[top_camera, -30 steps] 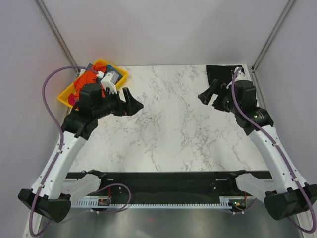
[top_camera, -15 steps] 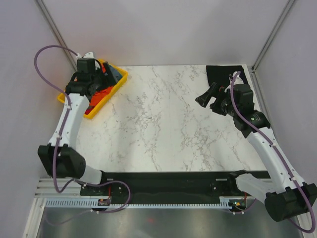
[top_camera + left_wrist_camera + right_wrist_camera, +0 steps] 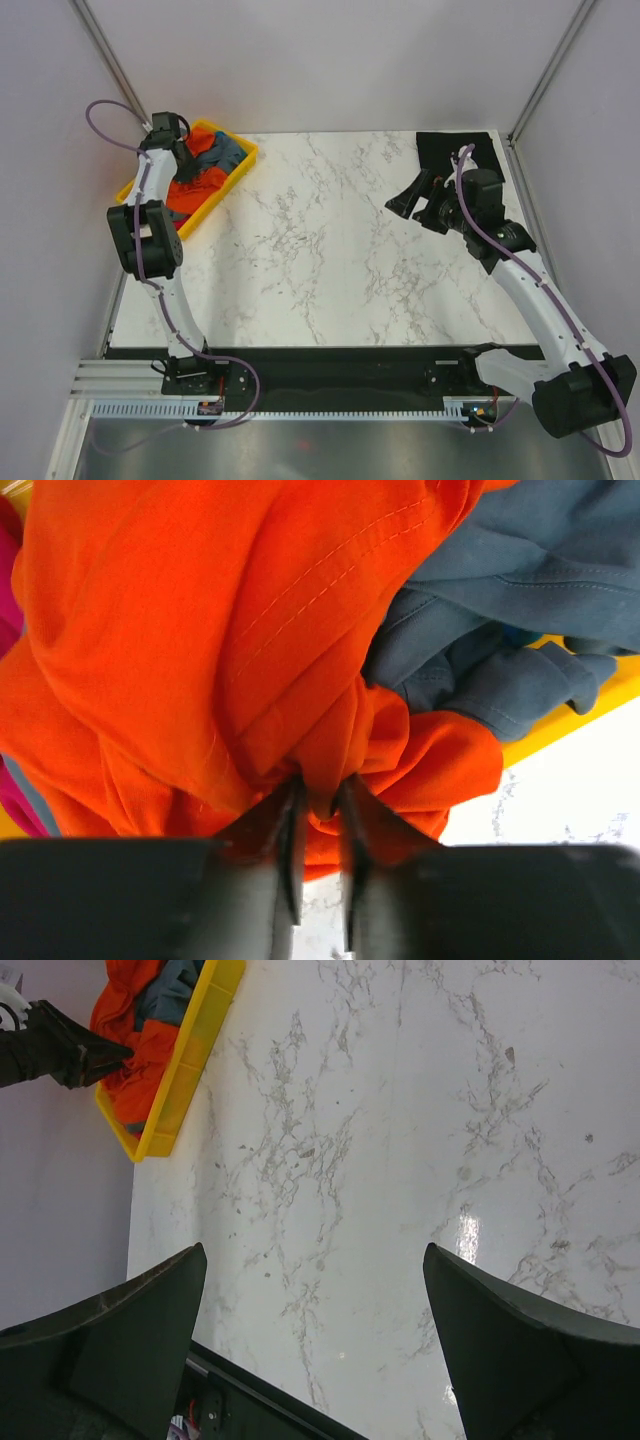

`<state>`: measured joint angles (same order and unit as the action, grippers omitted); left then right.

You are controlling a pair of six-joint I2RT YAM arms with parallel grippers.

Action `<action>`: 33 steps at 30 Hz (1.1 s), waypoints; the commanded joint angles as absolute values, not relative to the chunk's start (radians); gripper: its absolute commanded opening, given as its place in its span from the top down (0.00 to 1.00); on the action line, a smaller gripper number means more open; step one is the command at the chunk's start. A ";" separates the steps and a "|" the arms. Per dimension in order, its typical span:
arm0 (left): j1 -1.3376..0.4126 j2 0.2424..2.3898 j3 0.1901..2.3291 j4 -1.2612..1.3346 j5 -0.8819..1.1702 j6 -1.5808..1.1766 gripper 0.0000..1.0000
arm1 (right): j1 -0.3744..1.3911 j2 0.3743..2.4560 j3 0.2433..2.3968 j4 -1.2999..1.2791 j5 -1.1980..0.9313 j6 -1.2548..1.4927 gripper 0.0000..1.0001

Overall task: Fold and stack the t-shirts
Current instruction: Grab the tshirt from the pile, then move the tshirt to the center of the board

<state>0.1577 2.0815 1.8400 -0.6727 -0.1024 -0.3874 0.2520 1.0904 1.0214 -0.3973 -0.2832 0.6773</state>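
The left gripper (image 3: pixel 318 798) is clenched on a fold of the orange t-shirt (image 3: pixel 180 630) directly ahead of it in the yellow tray (image 3: pixel 243 158); the right gripper (image 3: pixel 312 1260), released, hangs well apart.

**A robot test cell in a lab**

Plain pale grey wall panels (image 3: pixel 330 60), held by bare aluminium corner posts (image 3: pixel 106 62), box in a white marble-patterned worktop (image 3: pixel 330 250). Two white-and-black jointed robot arms, the left arm (image 3: pixel 170 305) and the right arm (image 3: pixel 540 305), are bolted to a black base rail (image 3: pixel 330 362) at its near edge. Purple cables (image 3: pixel 89 118) loop free, and a white slotted cable duct (image 3: pixel 330 411) runs in front. A yellow plastic tray (image 3: pixel 192 1055) at the far left corner holds a crumpled bright orange cloth t-shirt (image 3: pixel 190 188) and a grey-blue cloth t-shirt (image 3: pixel 228 150).
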 commanded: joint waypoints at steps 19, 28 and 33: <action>-0.090 1.574 2.116 -0.595 0.520 -0.398 0.98 | 0.250 1.105 1.074 -0.475 -0.239 0.673 0.02; -0.305 1.270 1.296 -0.410 0.532 -0.451 0.97 | 0.250 1.091 1.025 -0.526 -0.210 0.650 0.02; -0.310 1.238 1.000 -0.460 0.453 -0.407 0.59 | 0.250 1.103 0.919 -0.526 -0.204 0.650 0.02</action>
